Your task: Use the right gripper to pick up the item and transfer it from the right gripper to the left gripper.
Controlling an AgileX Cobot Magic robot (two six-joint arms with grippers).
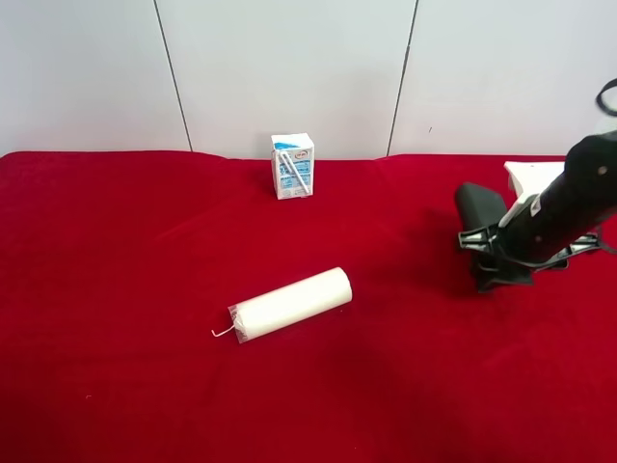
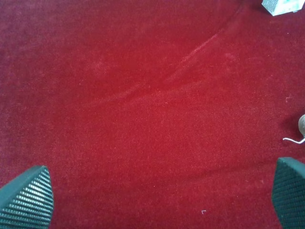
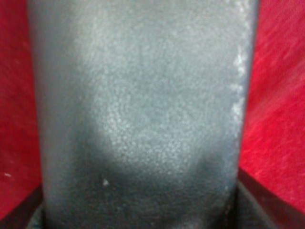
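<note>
The item [image 1: 480, 206], a dark greenish-black flat case, sticks out of my right gripper [image 1: 494, 262] at the exterior high view's right, over the red cloth. In the right wrist view the item [image 3: 143, 109] fills the frame between the jaws, whose dark tips show at the lower corners. The right gripper is shut on it. My left gripper [image 2: 162, 200] is open and empty over bare red cloth, its ribbed fingertips [image 2: 26, 200] far apart. The left arm is out of the exterior high view.
A white cylinder [image 1: 291, 303] with a wire hook lies mid-table; its hook end [image 2: 295, 138] shows in the left wrist view. A blue-and-white drink carton [image 1: 293, 165] stands at the back. The red cloth [image 1: 116, 289] covers the table before a white wall.
</note>
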